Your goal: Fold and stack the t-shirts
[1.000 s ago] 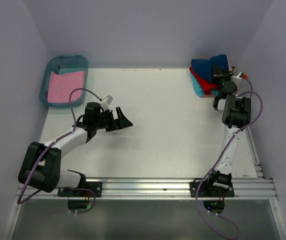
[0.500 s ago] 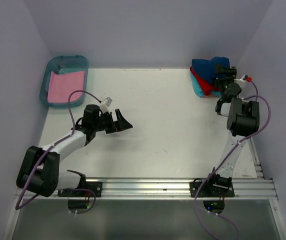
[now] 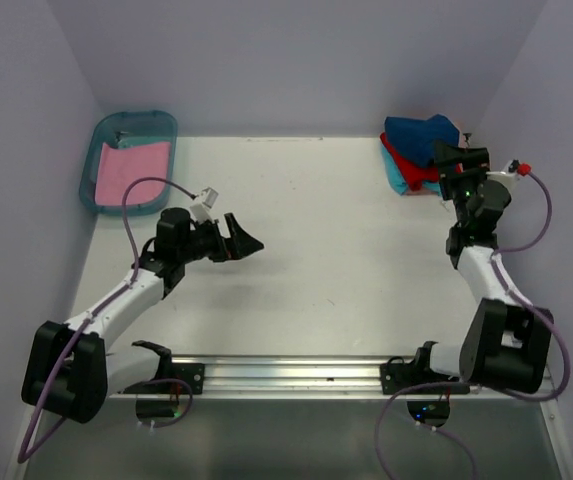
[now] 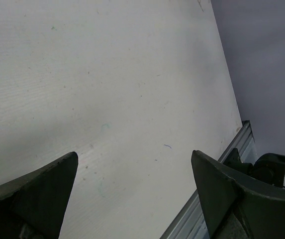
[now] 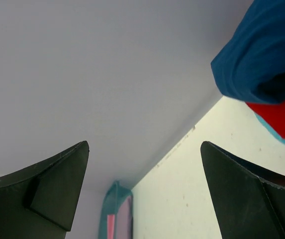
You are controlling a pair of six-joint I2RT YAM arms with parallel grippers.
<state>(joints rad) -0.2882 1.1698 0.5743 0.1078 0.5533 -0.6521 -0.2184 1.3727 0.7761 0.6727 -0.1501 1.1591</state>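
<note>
Right gripper (image 3: 458,158) stood spread, empty, just beside navy t-shirt (image 3: 416,133) lying atop red t-shirt (image 3: 404,160) and teal t-shirt (image 3: 396,181). Left gripper (image 3: 243,241) hung spread, empty, above table (image 3: 346,230).

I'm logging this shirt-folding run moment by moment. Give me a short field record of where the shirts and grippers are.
far right corner: blue shirt on red shirt on teal shirt
far left: pink shirt flat in teal bin
left gripper: open, empty, over table
right gripper: open, empty, beside blue shirt
</note>
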